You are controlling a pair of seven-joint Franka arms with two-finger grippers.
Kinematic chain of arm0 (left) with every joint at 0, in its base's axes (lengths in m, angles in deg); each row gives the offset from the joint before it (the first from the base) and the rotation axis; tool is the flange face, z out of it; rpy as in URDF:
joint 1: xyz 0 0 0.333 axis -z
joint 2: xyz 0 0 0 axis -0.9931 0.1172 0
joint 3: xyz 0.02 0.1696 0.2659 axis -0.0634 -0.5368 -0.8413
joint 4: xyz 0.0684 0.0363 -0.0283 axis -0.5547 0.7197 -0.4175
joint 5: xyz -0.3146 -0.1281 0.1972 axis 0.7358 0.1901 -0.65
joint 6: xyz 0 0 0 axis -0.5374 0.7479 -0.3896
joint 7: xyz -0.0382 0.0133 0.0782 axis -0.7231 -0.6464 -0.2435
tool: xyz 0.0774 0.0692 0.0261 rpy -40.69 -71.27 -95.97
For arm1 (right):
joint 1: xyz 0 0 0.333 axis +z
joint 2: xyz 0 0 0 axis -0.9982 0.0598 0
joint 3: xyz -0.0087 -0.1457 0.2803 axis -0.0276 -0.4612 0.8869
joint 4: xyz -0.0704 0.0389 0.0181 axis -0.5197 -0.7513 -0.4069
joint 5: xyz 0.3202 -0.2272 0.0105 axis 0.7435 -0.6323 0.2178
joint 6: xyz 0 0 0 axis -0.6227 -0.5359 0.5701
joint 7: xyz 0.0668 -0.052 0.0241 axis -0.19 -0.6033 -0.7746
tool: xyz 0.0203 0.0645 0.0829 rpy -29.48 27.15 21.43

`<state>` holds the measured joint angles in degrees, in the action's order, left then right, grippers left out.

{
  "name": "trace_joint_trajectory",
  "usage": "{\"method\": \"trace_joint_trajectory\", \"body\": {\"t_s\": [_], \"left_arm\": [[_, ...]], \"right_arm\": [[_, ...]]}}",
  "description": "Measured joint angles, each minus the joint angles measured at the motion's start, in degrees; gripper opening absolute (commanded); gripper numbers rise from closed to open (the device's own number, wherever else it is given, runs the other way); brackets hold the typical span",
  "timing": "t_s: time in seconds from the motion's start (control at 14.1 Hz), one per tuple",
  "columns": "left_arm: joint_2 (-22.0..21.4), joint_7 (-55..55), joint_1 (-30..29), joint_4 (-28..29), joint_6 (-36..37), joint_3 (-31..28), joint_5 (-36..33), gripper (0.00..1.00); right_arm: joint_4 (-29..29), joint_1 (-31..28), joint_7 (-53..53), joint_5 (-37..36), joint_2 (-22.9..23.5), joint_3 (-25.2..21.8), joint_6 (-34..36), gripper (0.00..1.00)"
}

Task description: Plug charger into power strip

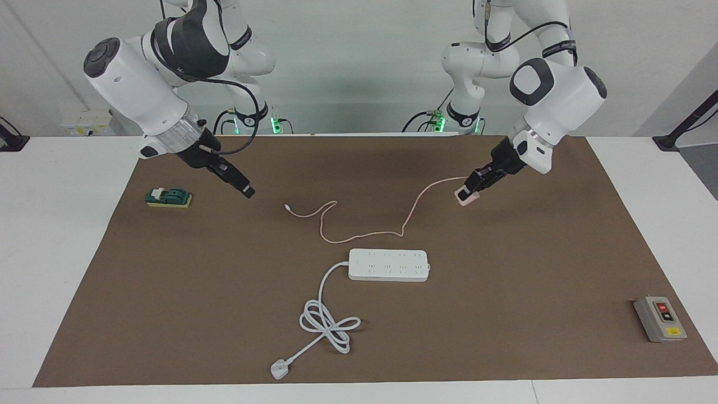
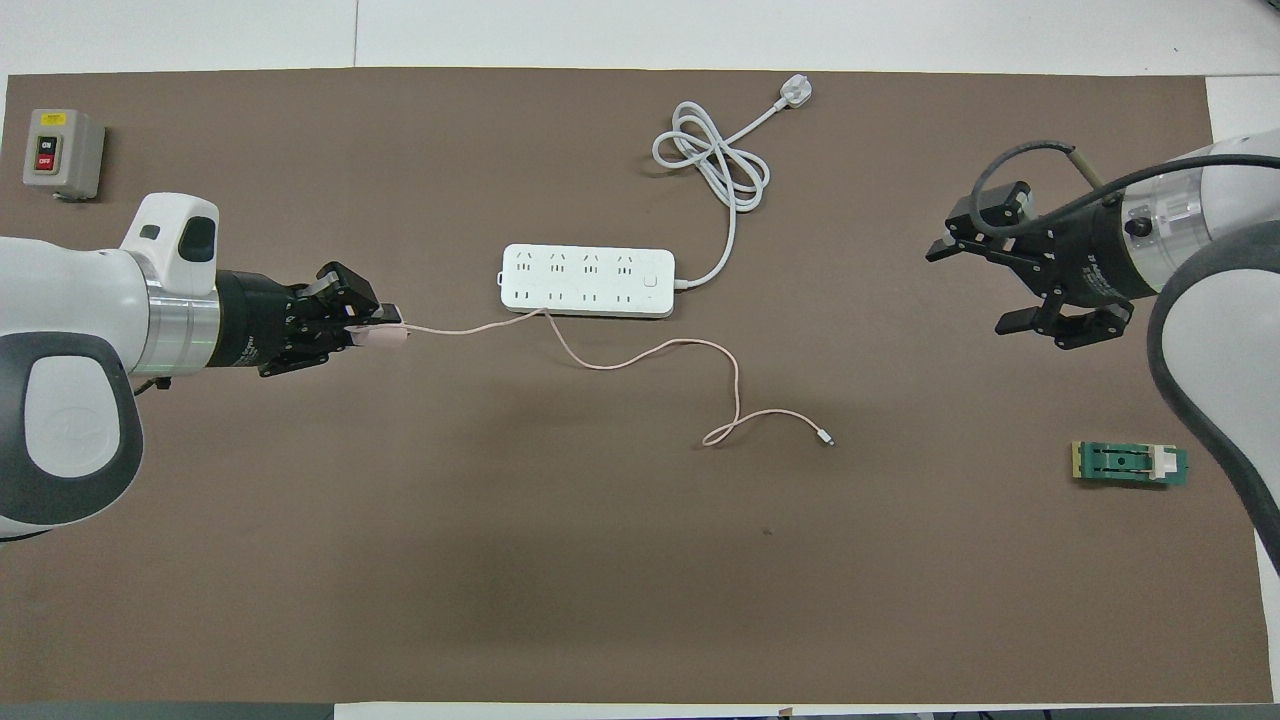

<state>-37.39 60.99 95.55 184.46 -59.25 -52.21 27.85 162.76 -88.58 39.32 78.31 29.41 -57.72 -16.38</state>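
Note:
The power strip [image 1: 389, 265] [image 2: 587, 281] lies flat near the middle of the brown mat, sockets up. Its thick white cord [image 1: 325, 322] [image 2: 710, 160] coils away to a plug [image 1: 279, 369] [image 2: 795, 92]. My left gripper [image 1: 468, 191] [image 2: 375, 325] is shut on the pink charger [image 1: 466, 199] [image 2: 392, 338]. It holds it in the air over bare mat, off the strip toward the left arm's end. The thin pink cable [image 1: 364, 235] [image 2: 640, 355] trails from the charger across the mat past the strip. My right gripper [image 1: 247, 192] [image 2: 975, 287] hangs open and empty over the mat toward the right arm's end.
A grey box with red and black buttons [image 1: 659, 318] [image 2: 62, 152] sits at the mat's corner toward the left arm's end, farther from the robots than the strip. A green block on a yellow pad [image 1: 168, 197] [image 2: 1130, 463] lies toward the right arm's end.

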Motion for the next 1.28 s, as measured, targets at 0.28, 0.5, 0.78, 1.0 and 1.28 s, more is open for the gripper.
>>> {"method": "trace_joint_trajectory", "body": {"t_s": [0.28, 0.5, 0.78, 1.0, 1.28], "left_arm": [[0.0, 10.3, 0.0, -1.4, 1.2, 0.5, -10.3, 0.0], [0.0, 14.5, 0.0, -1.4, 1.2, 0.8, -14.0, 0.0], [0.0, 29.4, 0.0, -1.5, 1.1, 0.8, -14.1, 0.0], [0.0, 36.3, 0.4, -1.5, 1.0, 1.2, -14.1, 0.0], [0.4, 47.1, 2.1, -1.6, -2.0, 1.4, -14.9, 0.0]], "right_arm": [[0.0, -2.1, 20.2, -9.6, -2.0, 0.0, 2.6, 1.0], [0.0, -2.1, 30.1, -16.8, -3.9, 0.0, 3.7, 1.0], [-0.1, -2.1, 34.1, -19.7, -7.7, 0.1, 8.6, 1.0], [-0.1, -2.1, 34.3, -19.8, -10.1, 0.2, 11.2, 1.0], [0.0, -2.2, 34.3, -19.8, -10.2, 0.1, 11.2, 1.0]]}}
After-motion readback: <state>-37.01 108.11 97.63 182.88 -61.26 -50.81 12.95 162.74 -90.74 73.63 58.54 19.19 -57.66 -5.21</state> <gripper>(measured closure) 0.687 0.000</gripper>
